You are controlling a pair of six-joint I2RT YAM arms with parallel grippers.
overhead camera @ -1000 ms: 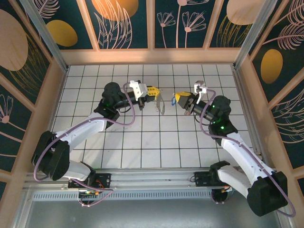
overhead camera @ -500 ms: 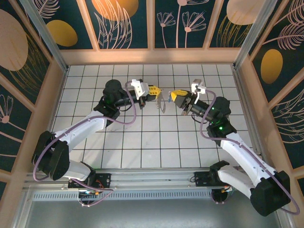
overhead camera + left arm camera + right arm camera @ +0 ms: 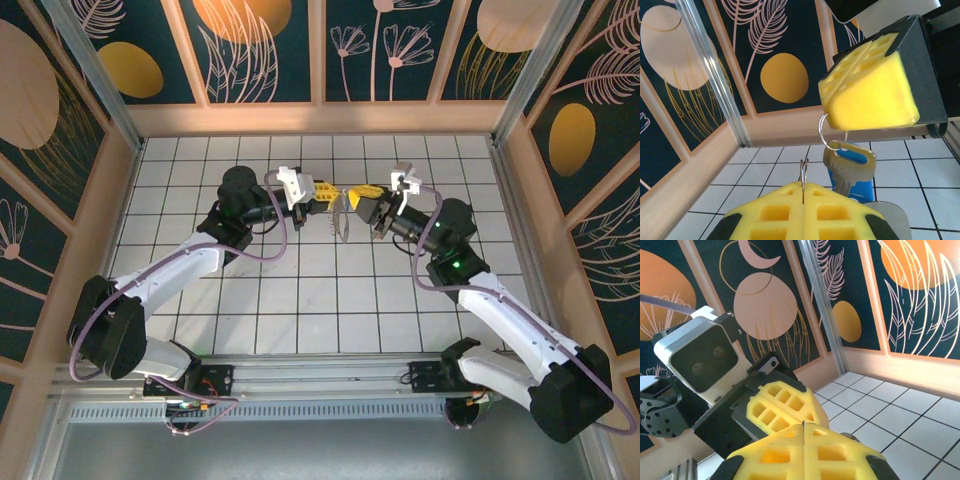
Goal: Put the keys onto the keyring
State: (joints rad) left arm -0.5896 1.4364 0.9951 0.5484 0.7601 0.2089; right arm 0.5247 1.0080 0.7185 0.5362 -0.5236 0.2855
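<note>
White tiles cover the desk (image 3: 300, 290), and above its far half the two white robot arms (image 3: 190, 268) meet tip to tip, both lifted off the surface. The step in hand, as I judge it, is the threading itself: the two pieces are picked up and brought close, but they are not yet joined.

The left gripper (image 3: 328, 192) is closed. Its yellow foam pads (image 3: 785, 196) press flat together on the pale grey, silvery D-shaped metal keyring (image 3: 340, 217), which hangs down from them. In the left wrist view a thin edge of it stands up from the seam of the pads. The right gripper (image 3: 363, 195) is closed too. It pinches a thin wire loop (image 3: 822, 131), and from this loop hangs the small silver metal key with a separate bright blue piece behind it. The key is free in the air, just beside the keyring and, as far as I can tell, not touching it.

The next move calls, I think, for very fine alignment: the loop of the key must find the opening of the keyring. Whether this opening is turned toward the key, I cannot tell. Both pieces hang loosely, so a slow approach seems wise.
</note>
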